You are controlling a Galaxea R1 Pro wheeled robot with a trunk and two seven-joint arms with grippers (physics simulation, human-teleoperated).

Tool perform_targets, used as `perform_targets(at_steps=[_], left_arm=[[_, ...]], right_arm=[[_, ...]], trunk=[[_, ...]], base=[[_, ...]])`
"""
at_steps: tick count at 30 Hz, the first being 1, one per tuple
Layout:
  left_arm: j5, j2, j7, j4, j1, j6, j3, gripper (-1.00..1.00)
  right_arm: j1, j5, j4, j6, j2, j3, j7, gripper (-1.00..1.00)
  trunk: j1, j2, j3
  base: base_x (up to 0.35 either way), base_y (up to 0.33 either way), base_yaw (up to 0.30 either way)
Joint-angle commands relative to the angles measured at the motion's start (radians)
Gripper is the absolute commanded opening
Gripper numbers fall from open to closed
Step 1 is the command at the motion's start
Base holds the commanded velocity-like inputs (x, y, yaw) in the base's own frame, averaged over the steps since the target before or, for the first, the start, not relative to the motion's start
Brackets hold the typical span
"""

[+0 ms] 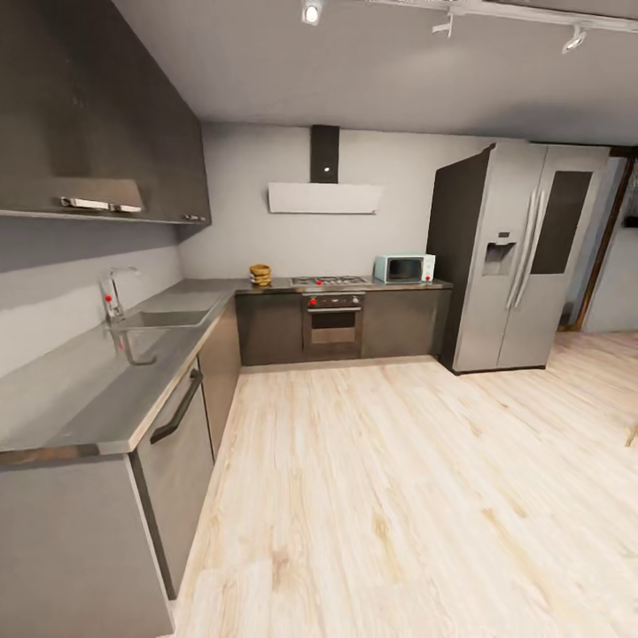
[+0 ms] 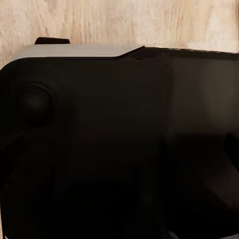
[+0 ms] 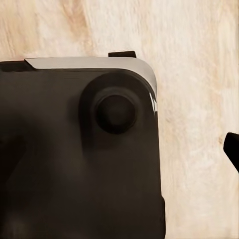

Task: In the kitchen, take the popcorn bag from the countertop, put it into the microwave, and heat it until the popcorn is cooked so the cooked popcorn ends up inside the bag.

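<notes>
From across the kitchen, the head view shows the small tan popcorn bag (image 1: 260,274) standing on the grey countertop (image 1: 204,291) at the back corner, left of the steel gas hob (image 1: 329,282). The pale blue microwave (image 1: 404,268) sits on the same counter right of the hob, its dark door closed. No popcorn is visible. In the right wrist view one dark fingertip (image 3: 232,150) juts in at the picture's edge over the wood floor, with nothing between the fingers. The left wrist view has a faint dark fingertip (image 2: 232,147) against my black base.
A long counter with a sink (image 1: 164,319) and tap runs along the left wall. A built-in steel oven (image 1: 333,324) sits under the hob, and a tall steel fridge (image 1: 521,257) stands right of the microwave. Pale wood floor (image 1: 408,478) stretches between me and the back counter.
</notes>
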Motion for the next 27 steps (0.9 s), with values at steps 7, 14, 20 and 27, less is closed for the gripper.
perform_targets(at_steps=[7,14,20,27], left_arm=[[0.006,-0.001,0.006,0.0,0.0,-0.002,0.001,1.0],[0.006,-0.001,0.006,0.003,0.001,-0.045,0.0,1.0],[0.007,-0.001,0.006,0.003,0.0,-0.047,0.001,1.0],[0.007,-0.001,0.006,0.003,0.0,-0.048,0.001,1.0]], right_arm=[[0.0,-0.005,0.002,-0.009,-0.001,-0.003,0.0,1.0],[0.0,-0.005,0.002,-0.009,-0.001,-0.003,0.0,1.0],[0.0,-0.005,0.002,-0.009,-0.001,-0.003,0.0,1.0],[0.0,-0.005,0.003,-0.009,-0.001,-0.003,0.0,1.0]], trunk=[[0.0,0.0,0.002],[0.0,0.0,0.006],[0.0,0.0,0.009],[0.0,0.0,0.012]], base=[[0.0,0.0,-0.24],[0.0,0.0,-0.24],[0.0,0.0,-0.24],[0.0,0.0,-0.24]])
